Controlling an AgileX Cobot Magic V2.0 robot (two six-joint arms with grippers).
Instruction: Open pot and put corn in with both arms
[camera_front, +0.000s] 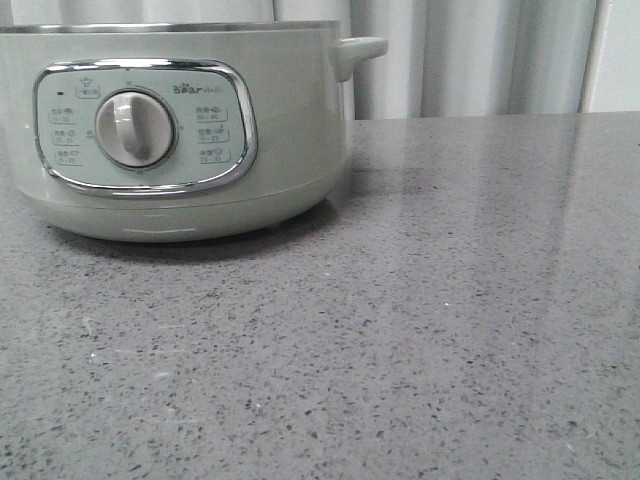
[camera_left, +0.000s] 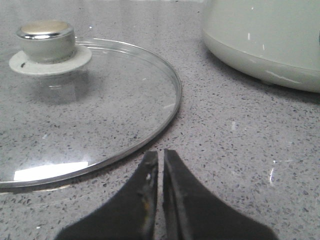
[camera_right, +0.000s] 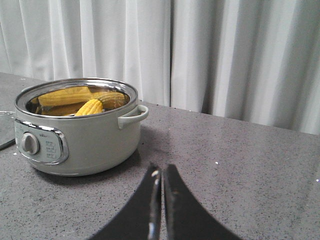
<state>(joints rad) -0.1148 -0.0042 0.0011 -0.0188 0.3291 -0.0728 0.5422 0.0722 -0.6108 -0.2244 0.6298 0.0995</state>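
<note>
pot (camera_right: 77, 127) open on counter (camera_front: 420, 330), corn (camera_right: 91, 107) inside, tilted against wall | lid (camera_left: 85, 110) flat beside left tool (camera_left: 160, 159), clenched empty | right tool (camera_right: 163, 172) clenched empty, well apart from pot, pot lies ahead toward its left | task looks finished

Lidless pot (camera_right: 80, 135) on grey counter (camera_right: 240, 165), corn (camera_right: 90, 107) inside — possibly mirrored on steel, right pincer (camera_right: 161, 200) closed, empty

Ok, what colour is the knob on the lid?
The knob on the lid is pale grey-green with a shiny metallic cap, clearest in the left wrist view.
</note>
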